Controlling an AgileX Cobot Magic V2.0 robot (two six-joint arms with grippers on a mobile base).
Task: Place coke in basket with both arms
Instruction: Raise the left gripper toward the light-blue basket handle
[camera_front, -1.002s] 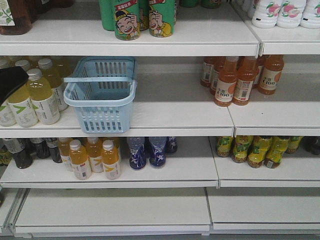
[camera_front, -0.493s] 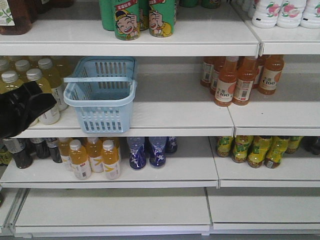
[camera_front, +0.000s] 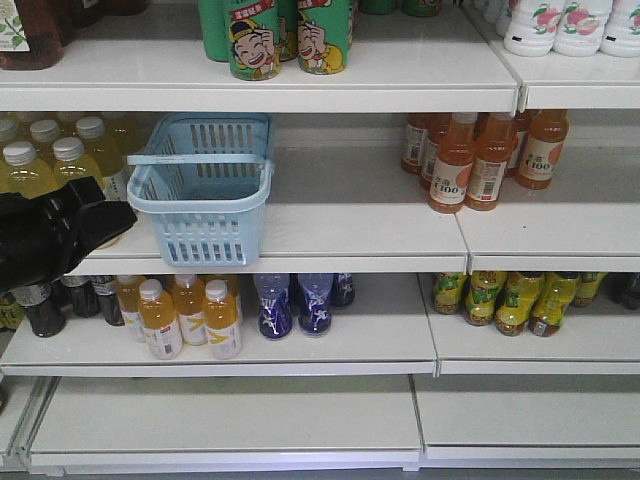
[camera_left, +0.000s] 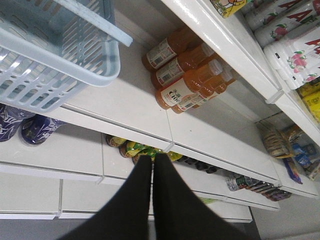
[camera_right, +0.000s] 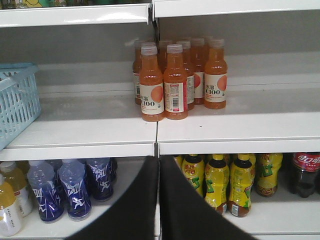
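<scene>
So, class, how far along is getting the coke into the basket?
Done: nothing, the basket sits empty on its shelf. In hand: nothing, the left gripper and right gripper are shut and empty. Left: everything; a red-labelled coke is in view.

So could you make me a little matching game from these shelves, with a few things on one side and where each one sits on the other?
Things:
1. basket
2. orange C100 bottles
3. blue bottles
4. green cans

Places:
A. top shelf
B. lower shelf, just under the middle one
C. middle shelf, left part
D. middle shelf, right part

Pairs: 1-C, 2-D, 3-B, 4-A
</scene>
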